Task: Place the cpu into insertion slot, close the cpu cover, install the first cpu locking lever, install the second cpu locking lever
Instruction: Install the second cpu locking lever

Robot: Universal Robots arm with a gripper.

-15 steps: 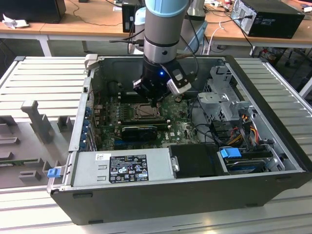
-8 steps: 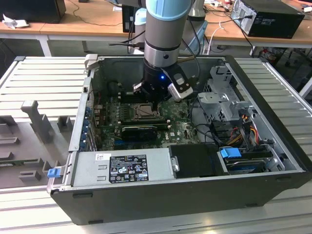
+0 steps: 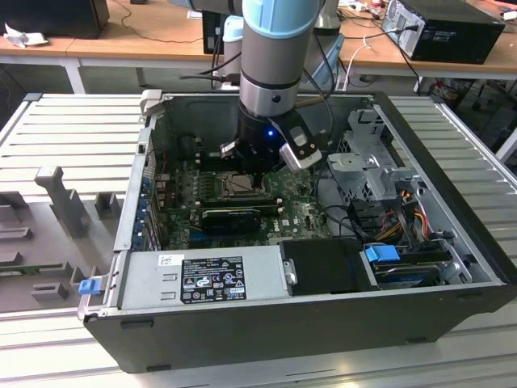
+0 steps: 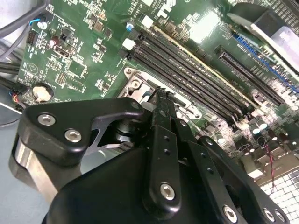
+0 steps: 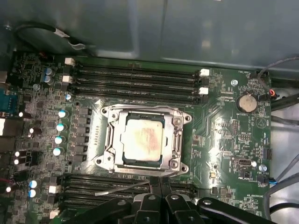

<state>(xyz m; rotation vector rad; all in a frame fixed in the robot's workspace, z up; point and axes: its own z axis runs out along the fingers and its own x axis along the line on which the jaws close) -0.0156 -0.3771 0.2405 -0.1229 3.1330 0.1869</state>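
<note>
Your gripper (image 5: 156, 183) sits nearest the lens, fingers pressed together and holding nothing, tips at the socket's edge by a thin wire lever (image 5: 122, 187). The cpu (image 5: 142, 141) already lies in the insertion slot (image 5: 174, 161) with the cpu cover (image 5: 117, 135) down (apparently). Push the lever steadily, without slipping onto the board.

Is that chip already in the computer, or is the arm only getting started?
The cpu already sits in the insertion slot, and the cpu cover looks closed around it. The gripper is down at the socket's edge beside a thin metal lever that sticks out sideways, so the locking levers don't look finished.
</note>
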